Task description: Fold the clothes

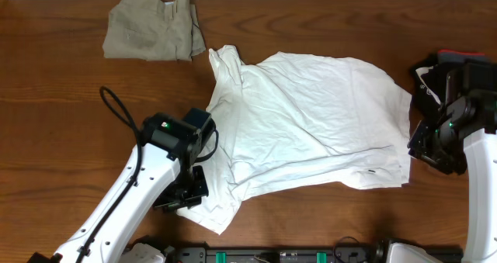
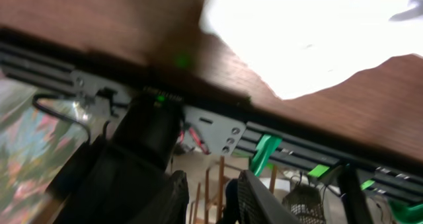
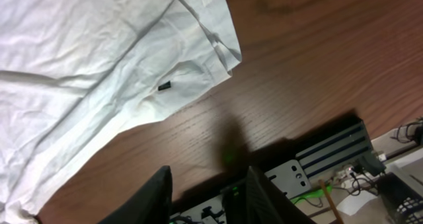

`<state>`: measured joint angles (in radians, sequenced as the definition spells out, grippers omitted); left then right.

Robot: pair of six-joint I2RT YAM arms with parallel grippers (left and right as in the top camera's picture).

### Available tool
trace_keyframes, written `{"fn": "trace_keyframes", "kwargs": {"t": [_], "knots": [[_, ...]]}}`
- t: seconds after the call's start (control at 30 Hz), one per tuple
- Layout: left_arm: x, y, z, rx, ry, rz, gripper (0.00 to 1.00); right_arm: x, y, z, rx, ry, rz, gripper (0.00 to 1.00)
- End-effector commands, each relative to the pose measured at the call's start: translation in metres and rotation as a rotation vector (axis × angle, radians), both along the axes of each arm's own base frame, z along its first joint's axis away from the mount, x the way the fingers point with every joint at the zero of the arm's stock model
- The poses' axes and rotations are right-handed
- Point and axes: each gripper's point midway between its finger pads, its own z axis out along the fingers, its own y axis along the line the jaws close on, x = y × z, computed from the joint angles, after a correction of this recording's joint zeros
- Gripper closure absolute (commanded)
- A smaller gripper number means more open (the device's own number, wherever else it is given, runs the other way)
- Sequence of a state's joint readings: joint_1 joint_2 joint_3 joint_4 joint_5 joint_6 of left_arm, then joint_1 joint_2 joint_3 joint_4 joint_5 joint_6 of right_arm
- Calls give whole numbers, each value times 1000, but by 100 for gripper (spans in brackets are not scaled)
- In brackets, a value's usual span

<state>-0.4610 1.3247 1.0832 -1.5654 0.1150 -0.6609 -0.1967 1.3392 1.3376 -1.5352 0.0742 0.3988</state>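
The clothes are chiefly a white T-shirt (image 1: pixel 311 115) lying crumpled and partly folded over on the middle of the wooden table (image 1: pixel 62 123). Folded khaki trousers (image 1: pixel 151 36) lie at the back left. My left gripper (image 1: pixel 189 193) hovers at the shirt's near left corner. In the left wrist view it (image 2: pixel 213 201) is open with nothing between the fingers, and the shirt (image 2: pixel 310 39) shows blurred above. My right gripper (image 1: pixel 425 149) stands just off the shirt's right edge. In the right wrist view it (image 3: pixel 206 197) is open and empty over bare wood, the shirt's hem corner (image 3: pixel 198 59) ahead of it.
A dark object (image 1: pixel 429 75) sits at the right edge behind the right arm; what it is I cannot tell. A black rail with green parts (image 1: pixel 279 255) runs along the table's near edge. Bare wood lies to the left and in front of the shirt.
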Motion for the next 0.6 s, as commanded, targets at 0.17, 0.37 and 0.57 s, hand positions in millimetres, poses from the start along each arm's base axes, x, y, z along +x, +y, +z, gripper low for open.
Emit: {"fn": "trace_keyframes", "kwargs": {"t": [0.17,0.37,0.57], "knots": [[-8,6,0,33,28,-15,13,-5,4,2,6,11,18,51],[-3,-20,-25,-83,3,-7,2,-2,3,2,4,1,17,21],[0,-24,-52,-67,-29,115,2,-3,8,-4,33,6,14,1]]}}
